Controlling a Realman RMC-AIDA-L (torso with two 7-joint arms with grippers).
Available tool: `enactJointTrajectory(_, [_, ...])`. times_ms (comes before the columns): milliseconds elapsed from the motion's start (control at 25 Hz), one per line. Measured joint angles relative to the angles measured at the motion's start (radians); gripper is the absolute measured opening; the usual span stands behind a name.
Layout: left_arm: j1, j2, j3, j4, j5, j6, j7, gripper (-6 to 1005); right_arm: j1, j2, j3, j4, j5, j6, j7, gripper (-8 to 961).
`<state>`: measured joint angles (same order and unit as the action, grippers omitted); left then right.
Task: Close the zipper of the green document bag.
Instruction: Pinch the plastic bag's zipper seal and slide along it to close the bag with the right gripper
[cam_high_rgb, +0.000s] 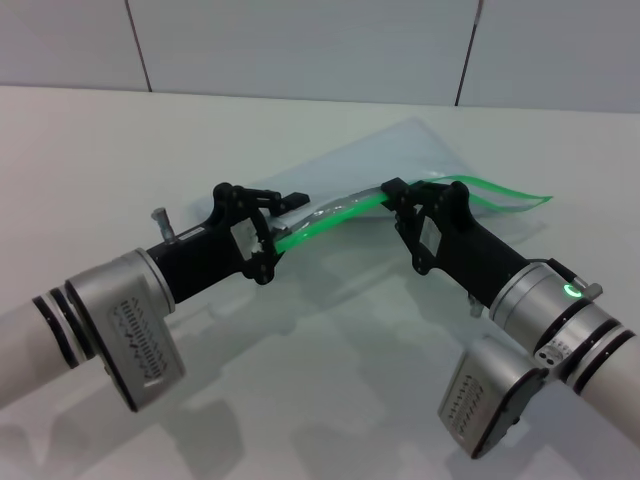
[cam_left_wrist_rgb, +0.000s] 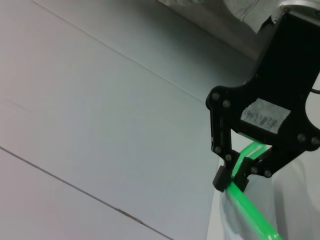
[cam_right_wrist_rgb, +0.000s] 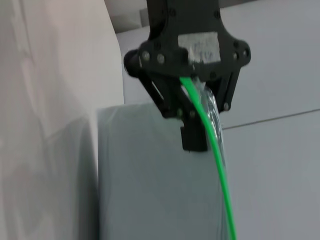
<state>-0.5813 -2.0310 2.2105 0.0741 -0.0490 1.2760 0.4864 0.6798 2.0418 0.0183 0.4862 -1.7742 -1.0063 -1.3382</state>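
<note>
The green document bag (cam_high_rgb: 405, 150) is a pale translucent pouch, partly lifted off the white table (cam_high_rgb: 330, 370) between both arms. Its zipper (cam_high_rgb: 330, 218) is a bright green strip sagging between the grippers. My left gripper (cam_high_rgb: 272, 238) is shut on the strip's near end; the right wrist view shows it as a black gripper (cam_right_wrist_rgb: 192, 117) pinching the zipper (cam_right_wrist_rgb: 220, 175). My right gripper (cam_high_rgb: 397, 200) is shut on the strip farther along, and appears in the left wrist view (cam_left_wrist_rgb: 232, 177) on the zipper (cam_left_wrist_rgb: 252, 212). Beyond it the two green edges (cam_high_rgb: 510, 192) spread apart. The slider tab is hidden between the fingers.
A panelled wall (cam_high_rgb: 300, 40) rises behind the table's far edge. Both forearms lie low over the front of the table, the left arm (cam_high_rgb: 110, 320) at the left and the right arm (cam_high_rgb: 540, 320) at the right.
</note>
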Motion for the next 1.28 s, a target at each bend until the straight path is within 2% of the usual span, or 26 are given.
enactJointTrajectory(840, [0.021,0.000,0.000,-0.001,0.014,0.008,0.032,63,-0.027,-0.002,0.026,-0.053,0.093,-0.009,0.017,109])
enactJointTrajectory(1280, [0.031,0.000,0.000,-0.003,0.025,0.003,0.032,66,-0.035,-0.002,0.026,-0.083,0.191,-0.017,0.029,114])
